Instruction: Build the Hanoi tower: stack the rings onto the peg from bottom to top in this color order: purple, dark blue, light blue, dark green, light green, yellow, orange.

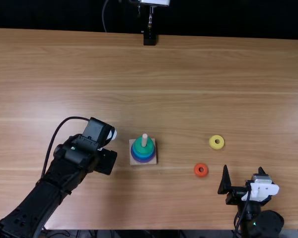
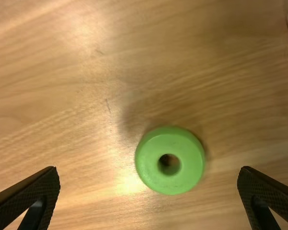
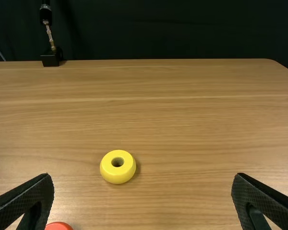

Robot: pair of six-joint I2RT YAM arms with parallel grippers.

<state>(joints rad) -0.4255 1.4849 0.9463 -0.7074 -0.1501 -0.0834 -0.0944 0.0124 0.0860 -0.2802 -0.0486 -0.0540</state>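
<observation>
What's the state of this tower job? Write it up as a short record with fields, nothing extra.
on the peg, bottom to top: purple ring, dark blue ring, light blue ring, dark green ring
loose on the table: light green ring, yellow ring, orange ring
left claw: open, over the light green ring, not gripping it
right claw: open and empty, near the orange ring
next ring due: light green
tower complete: no, three rings short
</observation>
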